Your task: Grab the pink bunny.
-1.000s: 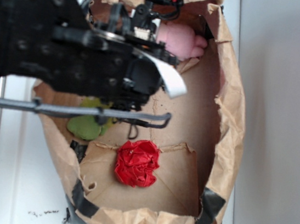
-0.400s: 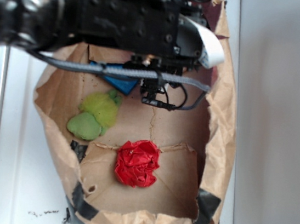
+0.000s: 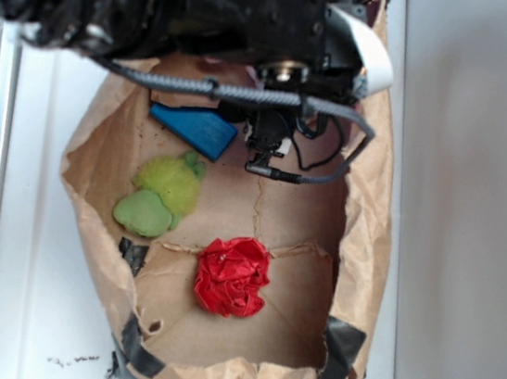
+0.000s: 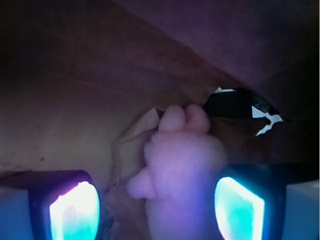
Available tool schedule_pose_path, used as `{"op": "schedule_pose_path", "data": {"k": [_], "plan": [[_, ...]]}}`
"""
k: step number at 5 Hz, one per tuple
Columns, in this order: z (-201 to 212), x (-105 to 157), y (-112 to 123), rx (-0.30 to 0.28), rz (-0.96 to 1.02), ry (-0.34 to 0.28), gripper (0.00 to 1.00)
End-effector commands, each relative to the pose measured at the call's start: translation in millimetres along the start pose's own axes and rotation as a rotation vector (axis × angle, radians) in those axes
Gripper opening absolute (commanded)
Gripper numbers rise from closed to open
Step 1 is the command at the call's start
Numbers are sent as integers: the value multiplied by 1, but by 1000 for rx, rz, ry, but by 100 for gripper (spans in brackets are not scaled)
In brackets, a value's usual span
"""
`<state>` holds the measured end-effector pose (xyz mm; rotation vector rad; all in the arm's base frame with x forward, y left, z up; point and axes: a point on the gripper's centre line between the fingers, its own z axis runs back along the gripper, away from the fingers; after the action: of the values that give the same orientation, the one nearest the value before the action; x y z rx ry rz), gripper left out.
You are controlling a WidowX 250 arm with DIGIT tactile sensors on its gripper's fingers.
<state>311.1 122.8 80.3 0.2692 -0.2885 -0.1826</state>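
Between the two glowing finger pads in the wrist view, the gripper [image 4: 157,202] stands spread wide and clasps nothing. The pink bunny [image 4: 182,170] sits in the gap, nearer the right-hand pad [image 4: 239,204] than the left one [image 4: 75,209], and I cannot tell whether either pad touches the plush. The jaws bracket the plump body rather than the limbs, presumably because the body gives the pads the most soft bulk to squeeze.

The bunny lies against the crumpled wall of the brown paper bag [image 3: 376,215], at its far end, so the arm has to reach deep over the rim. That is why, in the exterior view, the black arm [image 3: 194,4] covers that end and hides most of the toy (only the wrist camera shows it clearly).

Elsewhere on the bag floor lie a blue block [image 3: 194,128] just below the arm, a lime-green plush [image 3: 161,194] further down, and a red cloth ball [image 3: 233,276], all well apart from the jaws. Closing looks like the step due.
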Motion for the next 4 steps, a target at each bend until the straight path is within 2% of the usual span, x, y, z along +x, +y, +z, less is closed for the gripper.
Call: {"op": "schedule_pose_path", "data": {"k": [1, 2, 3, 4], "plan": [[23, 12, 35, 3, 5, -41, 100], [21, 9, 36, 7, 3, -41, 100], [19, 8, 34, 57, 8, -43, 100], [6, 12, 36, 107, 29, 2, 100]]}}
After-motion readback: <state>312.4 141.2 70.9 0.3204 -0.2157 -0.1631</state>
